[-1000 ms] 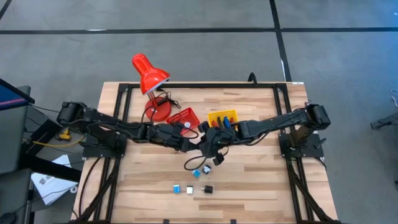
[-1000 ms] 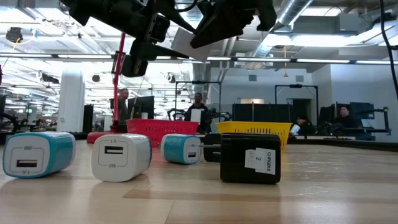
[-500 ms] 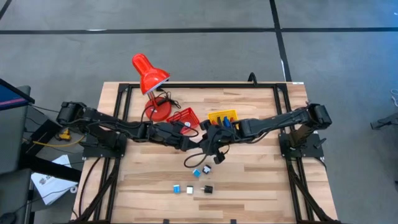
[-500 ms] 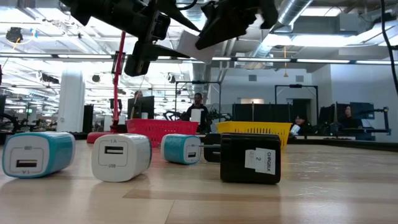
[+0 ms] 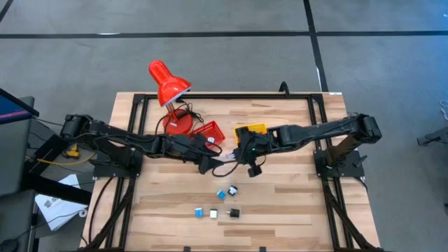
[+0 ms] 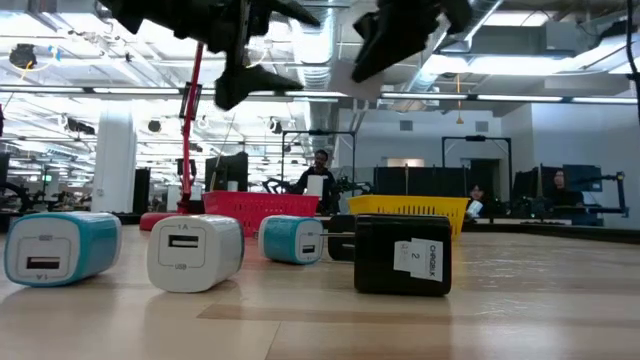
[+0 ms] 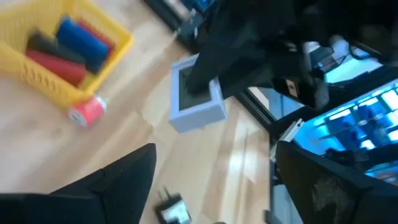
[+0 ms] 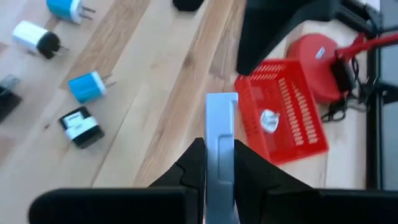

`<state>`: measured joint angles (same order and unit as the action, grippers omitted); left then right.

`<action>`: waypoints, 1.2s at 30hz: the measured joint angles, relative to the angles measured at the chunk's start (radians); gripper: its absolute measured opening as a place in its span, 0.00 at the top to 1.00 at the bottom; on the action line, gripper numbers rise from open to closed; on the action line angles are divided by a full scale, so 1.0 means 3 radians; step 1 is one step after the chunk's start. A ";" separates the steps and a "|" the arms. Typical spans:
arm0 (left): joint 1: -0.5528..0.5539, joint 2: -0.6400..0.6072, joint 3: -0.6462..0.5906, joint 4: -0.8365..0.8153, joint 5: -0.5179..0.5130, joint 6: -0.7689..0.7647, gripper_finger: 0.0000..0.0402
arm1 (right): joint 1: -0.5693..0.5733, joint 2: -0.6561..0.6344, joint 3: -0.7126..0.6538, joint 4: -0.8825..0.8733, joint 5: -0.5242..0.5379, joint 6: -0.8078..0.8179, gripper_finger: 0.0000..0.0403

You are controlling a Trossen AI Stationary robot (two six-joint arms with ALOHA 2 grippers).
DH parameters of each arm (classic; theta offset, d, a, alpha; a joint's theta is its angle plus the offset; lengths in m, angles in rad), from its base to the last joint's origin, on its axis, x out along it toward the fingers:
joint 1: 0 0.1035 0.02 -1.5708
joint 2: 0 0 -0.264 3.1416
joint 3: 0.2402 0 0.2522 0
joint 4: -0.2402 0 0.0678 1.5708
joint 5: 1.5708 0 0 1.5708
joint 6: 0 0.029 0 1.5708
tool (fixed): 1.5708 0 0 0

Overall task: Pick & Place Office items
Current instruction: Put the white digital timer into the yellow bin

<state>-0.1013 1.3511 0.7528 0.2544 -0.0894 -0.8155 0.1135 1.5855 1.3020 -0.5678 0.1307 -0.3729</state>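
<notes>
A: Holding a flat grey piece edge-up in the right gripper, pinched narrow on it, aloft over the table, near the red basket.

B: And the left gripper?

A: Spread wide, gripping nothing, hovering just beside the right one.

B: Step in hand?

A: Most likely the carry to a basket. Not yet placed.

B: Which basket?

A: Hard to tell. Yellow basket already loaded with blue, red and black pieces; red one with a single small pale piece inside.

B: Next move?

A: Probably swinging over the chosen basket, lowering inside the rim, then letting go. Calls for a low release, else apt to catch the mesh wall and tip out. Also calls for keeping clear of the left arm, close by.

B: Much left after that?

A: Plenty, by the look of it: chargers in cyan, white and black lying on the wood, well apart from both baskets.
</notes>
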 joint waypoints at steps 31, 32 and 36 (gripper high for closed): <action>-0.0013 -0.0226 0.0004 0.0077 -0.1012 0.0624 0.15 | -0.0773 -0.0299 -0.1070 0.0435 0.0695 0.3601 0.88; -0.0013 -0.0226 0.0004 0.0078 -0.1012 0.0624 0.15 | -0.0761 -0.0255 -0.1069 0.0518 0.0671 0.3604 0.88; -0.0013 -0.0224 0.0004 0.0049 -0.1012 0.0624 0.15 | -0.0755 -0.0062 -0.1070 0.0668 0.0695 0.3708 0.88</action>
<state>-0.1051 1.2839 0.7540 0.2692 -0.3931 -0.6285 -0.1131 1.5668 0.9810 -0.3674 0.3393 0.7395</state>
